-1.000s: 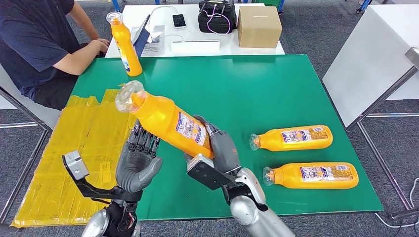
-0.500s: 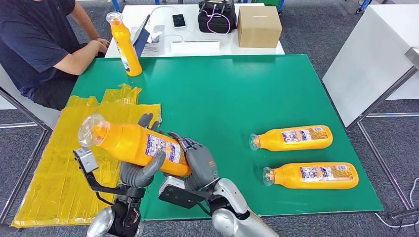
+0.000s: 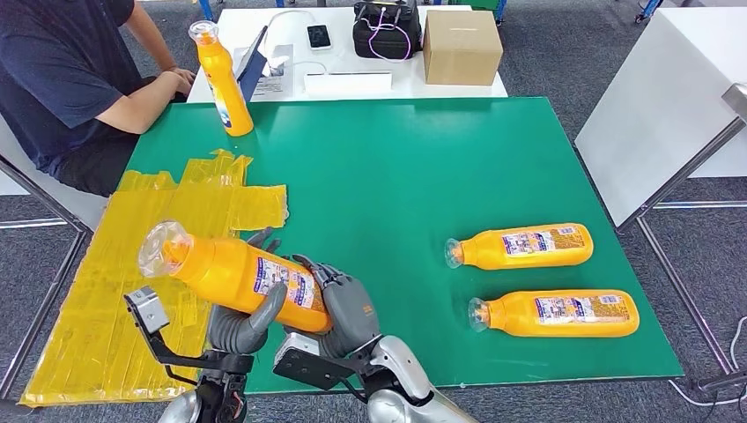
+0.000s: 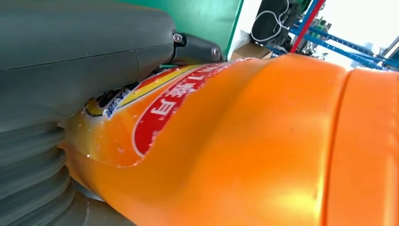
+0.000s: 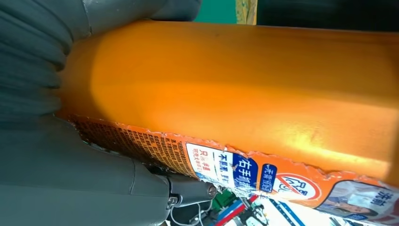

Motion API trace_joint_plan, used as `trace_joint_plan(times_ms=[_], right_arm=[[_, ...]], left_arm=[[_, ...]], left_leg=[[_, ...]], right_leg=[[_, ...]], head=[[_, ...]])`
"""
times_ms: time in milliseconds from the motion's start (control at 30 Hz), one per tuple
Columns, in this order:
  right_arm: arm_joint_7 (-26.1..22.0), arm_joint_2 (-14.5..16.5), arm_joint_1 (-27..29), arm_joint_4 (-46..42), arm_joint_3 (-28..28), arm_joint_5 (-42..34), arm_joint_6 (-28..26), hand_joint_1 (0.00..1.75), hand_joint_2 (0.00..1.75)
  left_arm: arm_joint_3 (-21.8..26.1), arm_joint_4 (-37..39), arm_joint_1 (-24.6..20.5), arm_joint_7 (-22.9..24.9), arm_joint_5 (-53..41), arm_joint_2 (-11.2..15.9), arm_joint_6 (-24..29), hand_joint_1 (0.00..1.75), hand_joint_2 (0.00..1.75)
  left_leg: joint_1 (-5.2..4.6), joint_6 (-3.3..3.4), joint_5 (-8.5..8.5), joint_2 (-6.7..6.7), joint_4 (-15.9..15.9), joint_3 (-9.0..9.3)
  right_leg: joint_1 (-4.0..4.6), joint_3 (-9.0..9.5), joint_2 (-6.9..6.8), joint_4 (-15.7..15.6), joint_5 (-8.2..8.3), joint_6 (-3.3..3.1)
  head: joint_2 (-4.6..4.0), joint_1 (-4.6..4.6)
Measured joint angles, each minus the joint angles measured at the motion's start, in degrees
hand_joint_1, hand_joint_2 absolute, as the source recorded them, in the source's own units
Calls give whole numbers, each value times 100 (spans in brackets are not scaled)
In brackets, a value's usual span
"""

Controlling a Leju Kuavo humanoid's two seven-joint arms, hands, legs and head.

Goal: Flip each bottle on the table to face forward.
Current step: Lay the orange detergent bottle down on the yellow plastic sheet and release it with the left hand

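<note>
An orange bottle [image 3: 236, 277] with a clear cap is lifted above the table's near left corner, tilted with its cap up and to the left. My left hand [image 3: 240, 319] cradles its middle from below and my right hand [image 3: 345, 307] grips its base end. Up close, the left wrist view shows the bottle [image 4: 263, 141] against my left hand [image 4: 70, 89], and the right wrist view shows its label side [image 5: 244, 108] in my right hand [image 5: 61, 160]. Two more orange bottles [image 3: 520, 246] [image 3: 557, 314] lie on their sides at the right. A fourth bottle [image 3: 223, 81] stands upright at the far left corner.
The green table [image 3: 396, 167] has yellow sheets [image 3: 141, 256] over its left edge. A seated person [image 3: 70, 79] is at the far left. Behind stands a white table with a cardboard box [image 3: 462, 46], a black bag [image 3: 387, 28] and a phone [image 3: 319, 36].
The held bottle has come down and to the left, tilting flatter. My left hand, which was open below it, now supports it. My right hand followed, still gripping the base.
</note>
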Motion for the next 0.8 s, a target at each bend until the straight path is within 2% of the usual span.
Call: trace_joint_plan(times_ms=[333,467,633,767,800], right_arm=[[38,-27,-1,59,99,-116,-146,172,175],[9,-87,39,10,-118,103,-113,0,175],[-14,-193,261,-222,-558,408,-197,0,175],[22,-333,423,-335,-816,536,-226,0,0],[25,-367,485,-407,-887,611,-238,0,0]], left_arm=[[-8,-36,69,-145,-24,22,-16,175,175],[-41,-40,68,-262,-120,25,-125,175,175],[-56,-306,113,-536,-603,56,-338,175,175],[-43,-541,129,-647,-821,68,-345,175,175],[-20,-609,148,-702,-969,68,-323,175,175]], left_leg=[[0,1,1,1,0,1],[0,1,1,1,0,0],[-1,0,0,-1,0,-2],[-1,1,0,-1,0,-3],[-1,1,0,0,0,-3]], right_leg=[[-1,-1,0,0,0,0],[-1,-1,0,0,0,0],[-1,0,-1,-1,0,0],[-1,0,-1,-1,1,0],[-1,0,0,-1,1,0]], head=[[0,-1],[0,0],[0,-1],[0,1],[0,1]])
